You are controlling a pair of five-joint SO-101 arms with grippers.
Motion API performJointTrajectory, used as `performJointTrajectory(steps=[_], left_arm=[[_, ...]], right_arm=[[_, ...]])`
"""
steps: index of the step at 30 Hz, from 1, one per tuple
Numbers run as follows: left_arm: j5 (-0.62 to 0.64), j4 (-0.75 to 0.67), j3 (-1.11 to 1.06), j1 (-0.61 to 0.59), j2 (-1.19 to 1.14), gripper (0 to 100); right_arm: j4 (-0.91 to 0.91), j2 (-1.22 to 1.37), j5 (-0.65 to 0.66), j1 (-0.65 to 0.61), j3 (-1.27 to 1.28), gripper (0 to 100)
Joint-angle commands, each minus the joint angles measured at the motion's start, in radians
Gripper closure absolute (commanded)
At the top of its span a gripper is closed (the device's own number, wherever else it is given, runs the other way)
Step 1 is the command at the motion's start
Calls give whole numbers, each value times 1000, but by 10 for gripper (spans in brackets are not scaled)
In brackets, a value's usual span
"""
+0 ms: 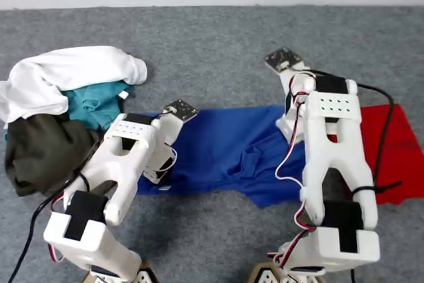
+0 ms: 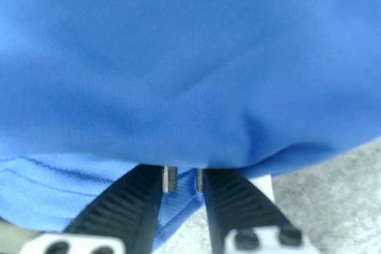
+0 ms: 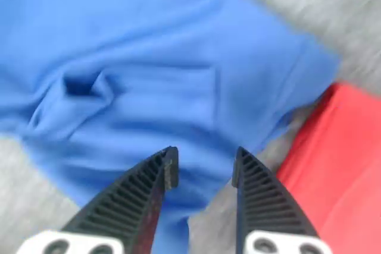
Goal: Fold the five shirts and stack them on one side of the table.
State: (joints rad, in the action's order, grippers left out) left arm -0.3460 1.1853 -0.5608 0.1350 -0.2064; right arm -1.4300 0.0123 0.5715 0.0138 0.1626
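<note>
On the grey felt-covered table (image 1: 218, 38), both white arms lean forward over the wide blue fabric shirt (image 1: 218, 154), which lies rumpled across the middle. The left gripper (image 2: 183, 181) sits low at its left edge, jaws pinched on the cloth. The right gripper (image 3: 204, 168) hovers with jaws apart above its right end, beside the flat red shirt (image 1: 397, 144).
</note>
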Motion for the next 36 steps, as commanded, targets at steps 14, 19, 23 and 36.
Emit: performJointTrajectory(steps=[14,19,23,36], left_arm=[[5,-57,-5,8,-15,927],[5,-57,-5,8,-15,927],[5,-57,-5,8,-15,927],[5,-57,-13,8,-15,927]], right_arm=[[-163,-417,94,2,483,838],[-163,-455,138,12,601,838],[-157,-455,143,91,629,838],[28,-455,143,246,758,838]])
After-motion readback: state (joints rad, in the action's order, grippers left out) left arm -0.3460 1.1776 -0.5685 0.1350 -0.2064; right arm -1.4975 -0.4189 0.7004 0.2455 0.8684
